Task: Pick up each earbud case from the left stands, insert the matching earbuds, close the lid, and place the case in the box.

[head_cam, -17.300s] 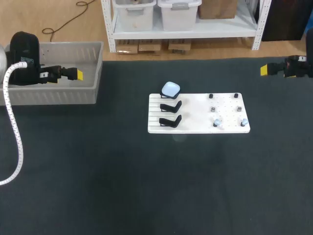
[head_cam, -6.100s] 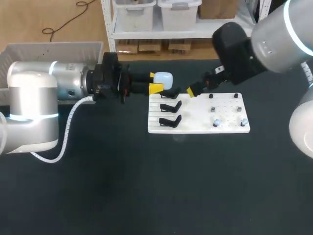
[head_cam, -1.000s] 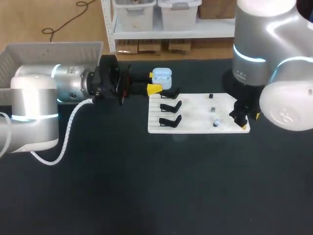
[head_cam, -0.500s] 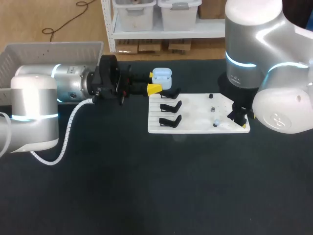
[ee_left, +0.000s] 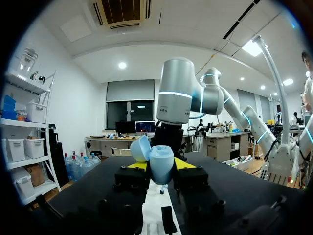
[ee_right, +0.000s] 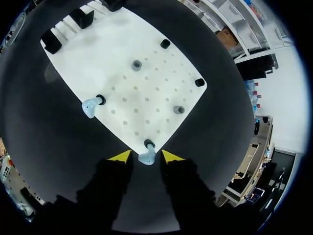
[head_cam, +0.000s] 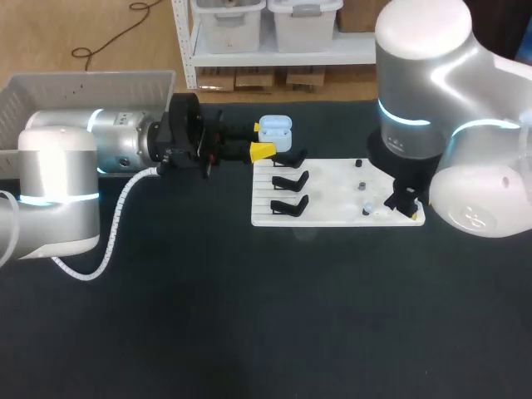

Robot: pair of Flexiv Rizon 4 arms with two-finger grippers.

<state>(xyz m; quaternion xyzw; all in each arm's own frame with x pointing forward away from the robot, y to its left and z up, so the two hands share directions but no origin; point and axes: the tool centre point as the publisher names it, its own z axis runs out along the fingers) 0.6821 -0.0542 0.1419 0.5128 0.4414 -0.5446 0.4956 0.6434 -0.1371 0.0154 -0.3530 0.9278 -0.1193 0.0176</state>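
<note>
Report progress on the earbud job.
Done: the earbud case is off its stand, lid open, clamped in the left gripper. In hand: the right gripper, open, straddles one earbud on the white board. Left: both earbuds in, lid closed, case into the box.

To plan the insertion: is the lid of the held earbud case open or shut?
Open: the lid stands swung back from the earbud case, which the left gripper holds.
</note>
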